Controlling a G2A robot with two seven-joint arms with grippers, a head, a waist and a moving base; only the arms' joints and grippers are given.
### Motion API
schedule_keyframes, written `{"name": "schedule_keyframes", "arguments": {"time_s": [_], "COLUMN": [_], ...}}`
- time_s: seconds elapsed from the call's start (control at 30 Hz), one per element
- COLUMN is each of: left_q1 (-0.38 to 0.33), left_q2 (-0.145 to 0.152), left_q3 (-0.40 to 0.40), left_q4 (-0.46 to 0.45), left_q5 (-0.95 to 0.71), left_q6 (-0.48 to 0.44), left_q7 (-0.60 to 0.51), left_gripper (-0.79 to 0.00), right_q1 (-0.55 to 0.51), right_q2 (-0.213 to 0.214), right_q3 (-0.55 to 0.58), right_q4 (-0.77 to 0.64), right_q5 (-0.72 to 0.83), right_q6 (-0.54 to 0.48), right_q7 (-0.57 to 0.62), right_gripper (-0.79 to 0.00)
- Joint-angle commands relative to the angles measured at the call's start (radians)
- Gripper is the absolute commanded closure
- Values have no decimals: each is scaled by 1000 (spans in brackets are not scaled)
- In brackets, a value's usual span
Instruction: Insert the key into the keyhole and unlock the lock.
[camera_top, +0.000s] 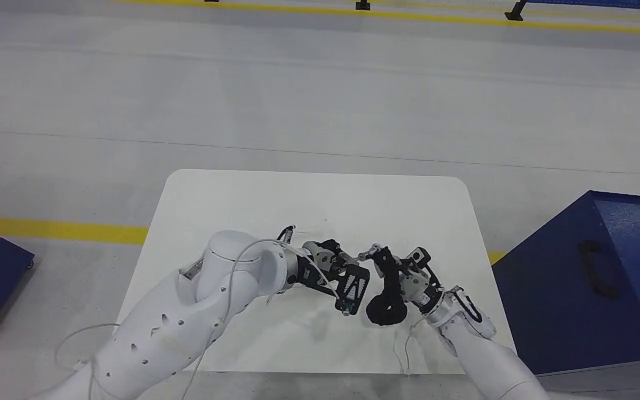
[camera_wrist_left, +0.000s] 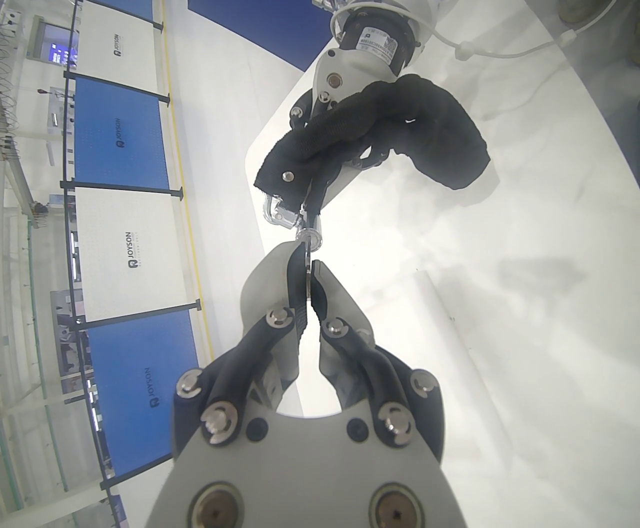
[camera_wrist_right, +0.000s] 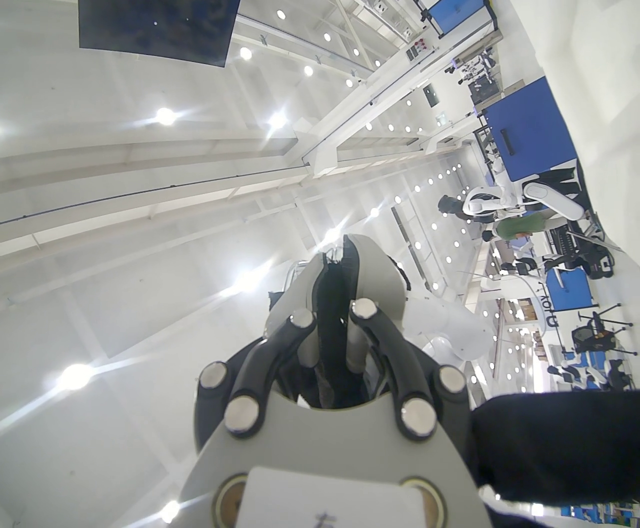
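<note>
Glossy white shells cover both arms; the left arm (camera_top: 170, 325) shows rows of small dark holes, with a thin white cable (camera_top: 60, 350) looping at its 8 o'clock. The left hand (camera_wrist_left: 309, 267) has pale grey fingers (camera_wrist_left: 265, 285), black link bars (camera_wrist_left: 250, 345) and silver slotted screws (camera_wrist_left: 220, 417); the right hand (camera_wrist_right: 341, 257) is built alike.
</note>
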Motion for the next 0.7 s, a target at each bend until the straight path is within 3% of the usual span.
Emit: {"name": "schedule_keyframes", "arguments": {"time_s": [0.0,0.57,0.6,0.63,0.67], "left_q1": [-1,-19,-20,-20,-20], "left_q2": [-1,-16,-16,-17,-17], "left_q3": [1,22,21,19,17], "left_q4": [0,31,33,35,36], "left_q5": [2,6,4,2,1], "left_q6": [-4,-30,-32,-32,-33], "left_q7": [-2,11,12,12,11], "left_gripper": [0,0,-55,-606,-785], "right_q1": [-3,-22,-22,-22,-21], "right_q2": [-2,-21,-22,-23,-25], "right_q3": [4,40,42,44,46], "right_q4": [-2,-8,-8,-7,-6], "right_q5": [-6,-53,-49,-46,-44], "right_q6": [2,25,31,37,43], "right_q7": [2,22,20,18,16], "right_gripper": [0,0,0,0,0]}}
